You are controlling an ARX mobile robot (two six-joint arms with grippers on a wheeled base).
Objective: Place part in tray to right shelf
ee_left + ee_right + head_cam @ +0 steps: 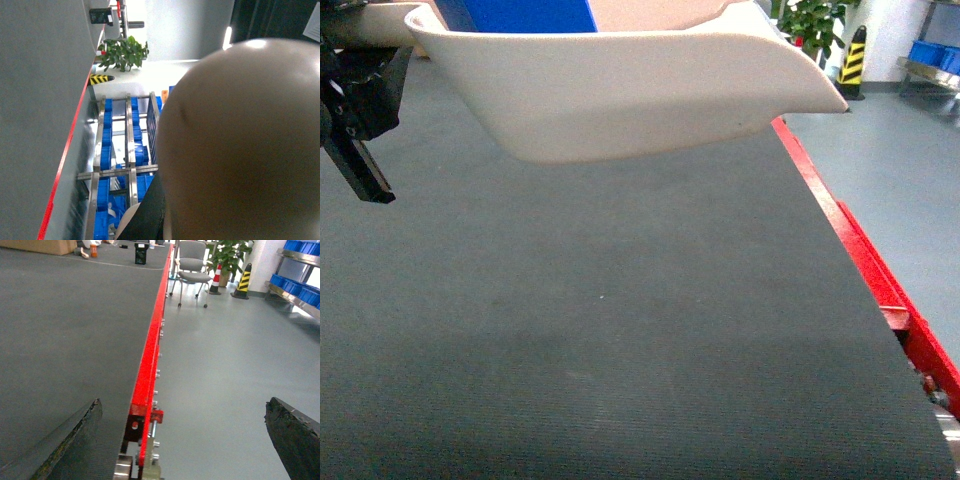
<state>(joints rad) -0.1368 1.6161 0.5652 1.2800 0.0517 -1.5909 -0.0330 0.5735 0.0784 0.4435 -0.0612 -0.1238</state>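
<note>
Head view, nearest first: the dark ribbed belt (600, 330) fills the lower frame, its red edge rail (865, 265) running from 5 o'clock up toward 1 o'clock. Above it, at 12 o'clock, the tray (620, 95) hangs clear of the belt, lip pointing right, probably carried high so it passes over the rail on the way to the shelf. The part (525, 14) shows as a blue slab inside the tray at the top edge, only partly in frame. At 9 o'clock the left claw (355, 150) sits by the tray's handle end; it is clamped on the tray, and the left wrist view is mostly blocked by the tray's beige underside.

Right wrist view: the right claw (190, 440) is spread wide and holds nothing, fingers at 7 and 4 o'clock straddling the rail. Far off at 2 o'clock stands a steel rack (295, 282) with blue crates (300, 287).
</note>
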